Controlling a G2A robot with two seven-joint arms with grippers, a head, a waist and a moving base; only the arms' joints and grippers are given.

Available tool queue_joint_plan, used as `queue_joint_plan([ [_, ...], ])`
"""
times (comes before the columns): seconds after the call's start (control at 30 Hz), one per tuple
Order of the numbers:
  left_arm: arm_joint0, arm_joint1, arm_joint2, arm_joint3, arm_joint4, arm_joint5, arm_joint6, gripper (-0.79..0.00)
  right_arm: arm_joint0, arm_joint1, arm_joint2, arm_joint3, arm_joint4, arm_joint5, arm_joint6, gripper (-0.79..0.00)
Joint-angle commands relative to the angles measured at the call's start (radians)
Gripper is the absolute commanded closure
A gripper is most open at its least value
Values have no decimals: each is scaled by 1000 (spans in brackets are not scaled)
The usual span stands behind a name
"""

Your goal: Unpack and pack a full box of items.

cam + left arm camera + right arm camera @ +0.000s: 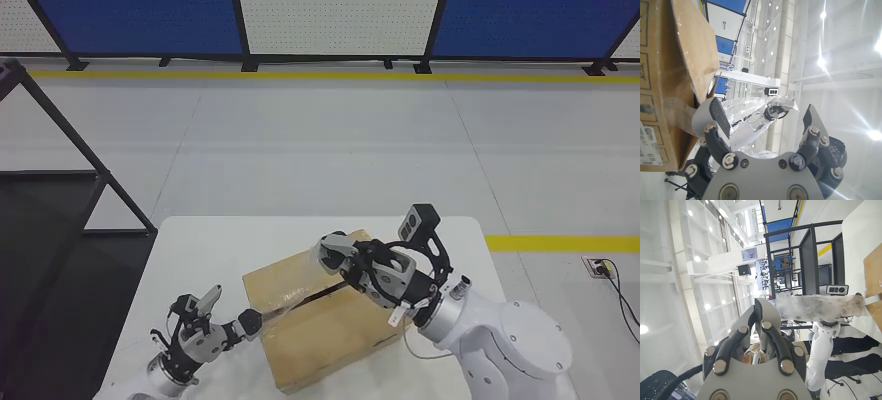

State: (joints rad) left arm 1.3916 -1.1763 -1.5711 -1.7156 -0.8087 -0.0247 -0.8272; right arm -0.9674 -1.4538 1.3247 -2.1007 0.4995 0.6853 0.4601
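You have the cardboard box (320, 335) sitting on the white tabletop (200, 250) with its top flaps not yet folded back, so I judge the unpacking to be at its opening step: getting the sealing tape off. Your right hand (758, 308) is above the box's far end. Its fingers are pressed together on one end of a crumpled strip of clear tape (819, 306), which stretches from that pinch over the box's top seam to the box's left edge, where its other end is stuck. Held out like that, it looks meant to peel away in one piece rather than tear. Your left hand (762, 110) sits just beside the box's left side, fingers spread and gripping nothing. That spot seems chosen to brace the box against the pull (one pad is close to the cardboard wall, though I cannot tell if it touches). As for writing, the box's side wall carries a white shipping label (649, 145) with small print, and beside it a row of outlined handling pictograms (643, 66). Neither is clear enough to read off reliably.
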Motion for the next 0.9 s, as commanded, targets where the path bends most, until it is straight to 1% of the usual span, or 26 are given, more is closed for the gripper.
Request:
queue_joint_plan([
  [0.0,-2,0,3,1,4,0,2,-785,-5,3,6,2,3,-2,3,0],
  [0.37,-19,2,20,18,27,4,20,-785,-22,23,48,19,14,6,22,0],
  [0.5,-26,2,25,27,30,7,24,-785,-12,33,43,23,-17,52,36,0],
  [0.67,-35,2,32,36,36,6,34,-785,6,45,28,25,-87,120,12,0],
  [0.87,-42,3,39,43,46,6,42,-785,7,45,27,25,-91,125,8,0],
])
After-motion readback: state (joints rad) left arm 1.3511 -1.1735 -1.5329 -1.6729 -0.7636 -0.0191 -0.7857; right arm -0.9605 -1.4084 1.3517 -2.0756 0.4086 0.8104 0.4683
